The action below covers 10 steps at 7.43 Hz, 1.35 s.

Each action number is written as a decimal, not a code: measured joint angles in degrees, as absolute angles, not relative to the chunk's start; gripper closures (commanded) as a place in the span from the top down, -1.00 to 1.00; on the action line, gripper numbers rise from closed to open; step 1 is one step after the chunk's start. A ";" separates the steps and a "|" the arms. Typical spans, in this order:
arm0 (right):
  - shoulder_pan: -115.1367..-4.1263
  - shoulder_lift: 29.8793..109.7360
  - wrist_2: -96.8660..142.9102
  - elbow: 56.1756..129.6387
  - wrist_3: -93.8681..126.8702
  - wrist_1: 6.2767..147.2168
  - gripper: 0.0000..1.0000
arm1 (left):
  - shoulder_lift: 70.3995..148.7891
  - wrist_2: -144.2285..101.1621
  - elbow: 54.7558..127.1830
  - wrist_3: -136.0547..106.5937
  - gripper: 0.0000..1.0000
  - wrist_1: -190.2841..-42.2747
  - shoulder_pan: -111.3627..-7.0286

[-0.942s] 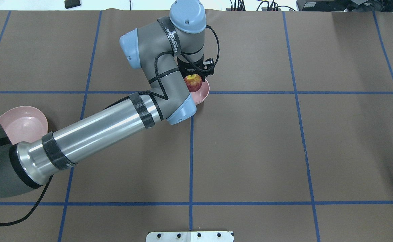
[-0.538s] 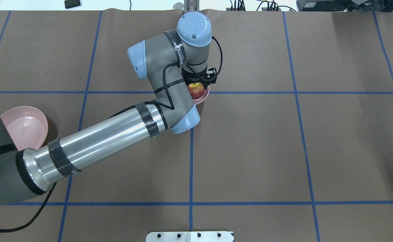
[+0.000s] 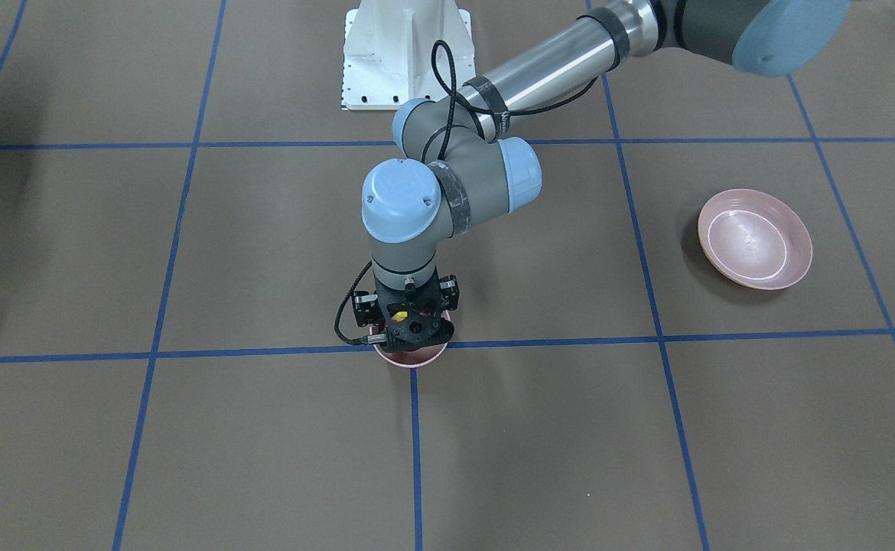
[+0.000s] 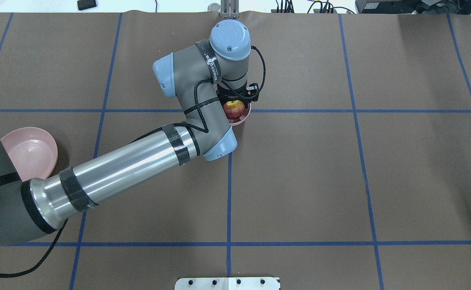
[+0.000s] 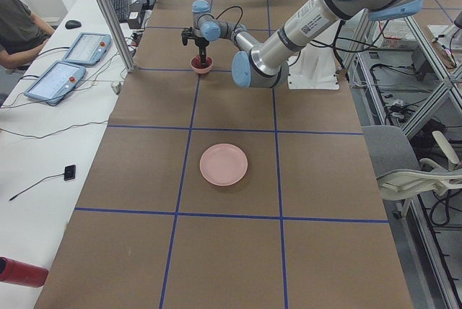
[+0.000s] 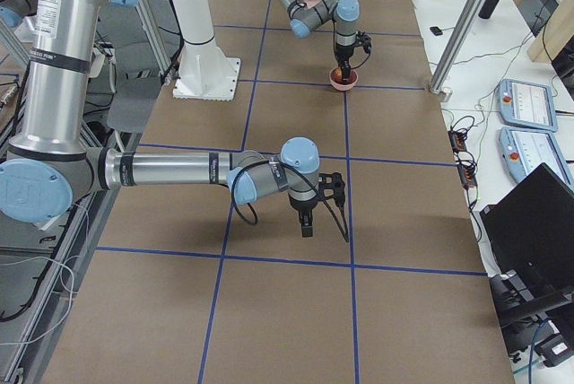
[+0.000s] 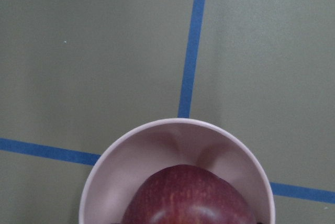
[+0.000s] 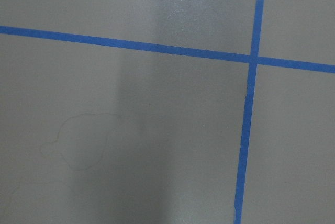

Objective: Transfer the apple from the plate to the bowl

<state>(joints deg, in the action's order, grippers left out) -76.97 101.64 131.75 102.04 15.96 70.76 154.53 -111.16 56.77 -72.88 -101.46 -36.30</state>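
Observation:
The dark red apple with its yellow-green stem patch sits between the fingers of my left gripper, low inside the small deep pink bowl. The left wrist view shows the apple within the bowl's rim. The left gripper is shut on the apple. The wide shallow pink plate stands empty at the far left, also seen in the front view. My right gripper shows in the exterior right view and at the top edge of the left view, well above bare table. I cannot tell whether it is open or shut.
The brown table cover has a grid of blue tape lines. A white robot base plate stands at the robot's side. Operator tablets lie beyond the far table edge.
My left gripper has come down with the apple, from above the bowl into it. The wrist shifted slightly to the right. The plate has not moved.

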 measured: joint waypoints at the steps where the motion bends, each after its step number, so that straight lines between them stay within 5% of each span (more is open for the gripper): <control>1: -76.94 101.62 131.75 102.04 16.00 70.76 1.00 | 154.53 -111.12 56.81 -72.82 0.89 -101.53 -36.31; 7: -76.90 101.55 131.67 101.95 16.16 70.75 1.00 | 154.22 -111.20 60.06 -73.06 0.93 -100.64 -36.70; 10: -76.88 101.39 131.47 101.36 16.25 70.65 1.00 | 148.30 -111.68 75.53 -72.66 0.93 -92.10 -39.04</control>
<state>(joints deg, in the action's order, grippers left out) -76.88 101.39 131.47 101.36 16.25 70.65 148.30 -111.68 75.53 -72.66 -92.10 -39.04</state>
